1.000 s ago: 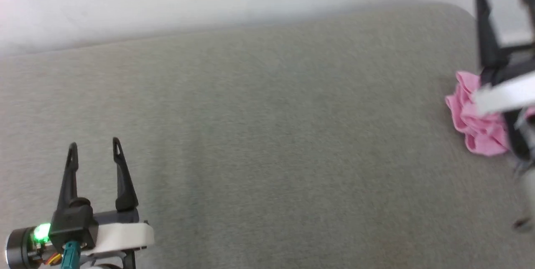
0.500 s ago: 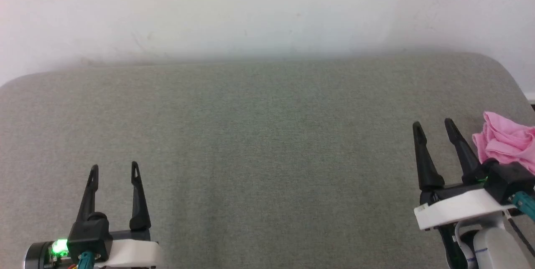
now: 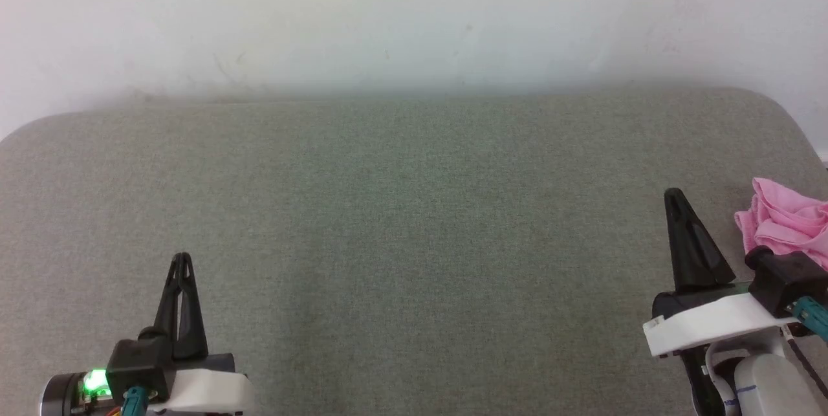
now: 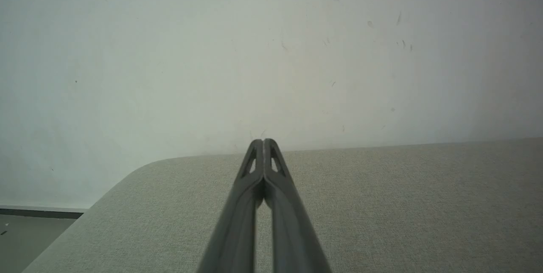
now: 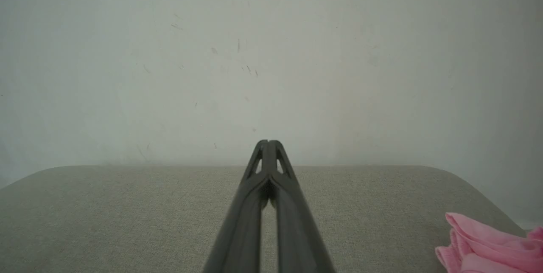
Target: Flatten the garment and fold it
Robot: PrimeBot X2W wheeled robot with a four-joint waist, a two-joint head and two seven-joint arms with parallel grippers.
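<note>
Garment (image 3: pixel 784 222) lies bunched at desk's (image 3: pixel 414 209) right edge, unflattened; left gripper (image 3: pixel 182 259), right gripper (image 3: pixel 675 196): fingers together, empty; next step likely needs right fingers apart, reaching right.

Grey-green fabric surface (image 3: pixel 401 222) with rounded far corners spans left to right. Plain white wall (image 3: pixel 401 15) sits right behind its far edge, with faint scuffs and small dark marks. Left wrist view: grey floor (image 4: pixel 21 232) and dark skirting strip (image 4: pixel 38 212) at far left. Soft, even light
</note>
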